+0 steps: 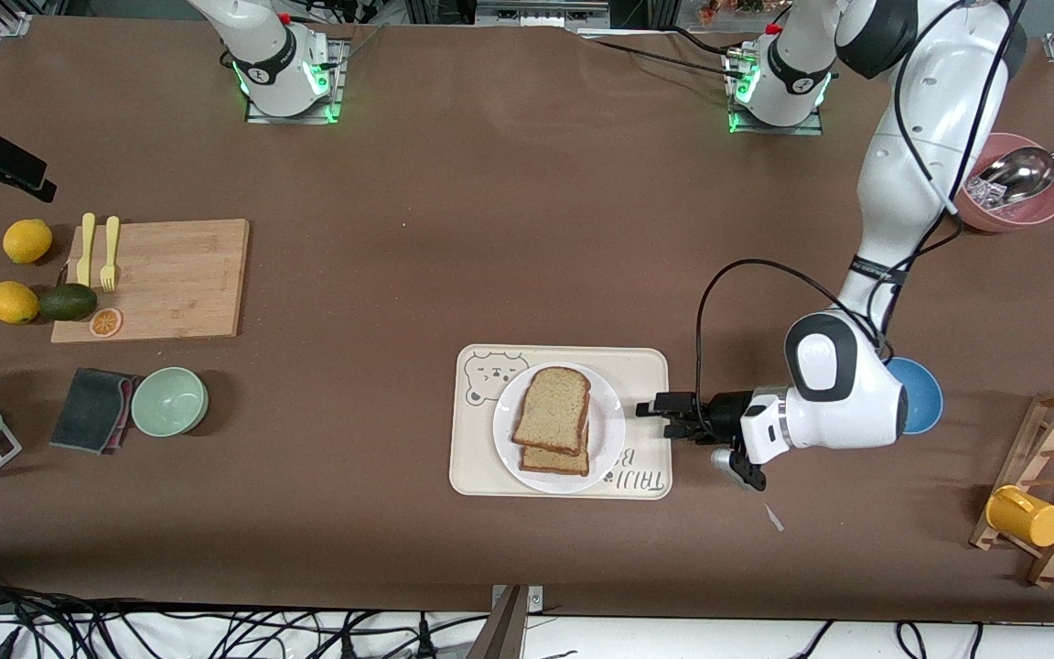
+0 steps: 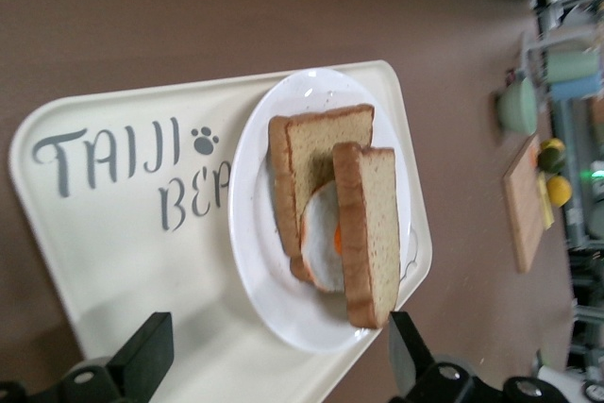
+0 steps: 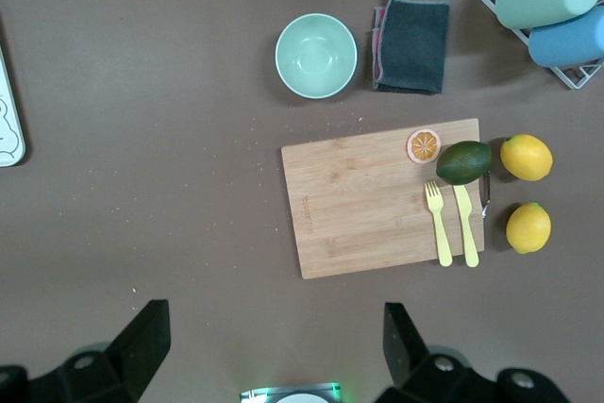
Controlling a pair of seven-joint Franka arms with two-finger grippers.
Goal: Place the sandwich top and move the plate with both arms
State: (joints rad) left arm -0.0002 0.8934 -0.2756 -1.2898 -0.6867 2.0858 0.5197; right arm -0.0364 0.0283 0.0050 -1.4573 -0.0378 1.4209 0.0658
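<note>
High front camera overlooks everything; left wrist closely faces the plate (image 2: pixel 274 299), right wrist probably overhead.

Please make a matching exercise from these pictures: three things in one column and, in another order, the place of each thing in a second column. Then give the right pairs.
Things:
1. sandwich top
2. plate
3. yellow fork

Places:
A. on the wooden cutting board
B. on the cream tray
C. on top of the fried egg and the lower bread slice

Right pairs: 1-C, 2-B, 3-A
</note>
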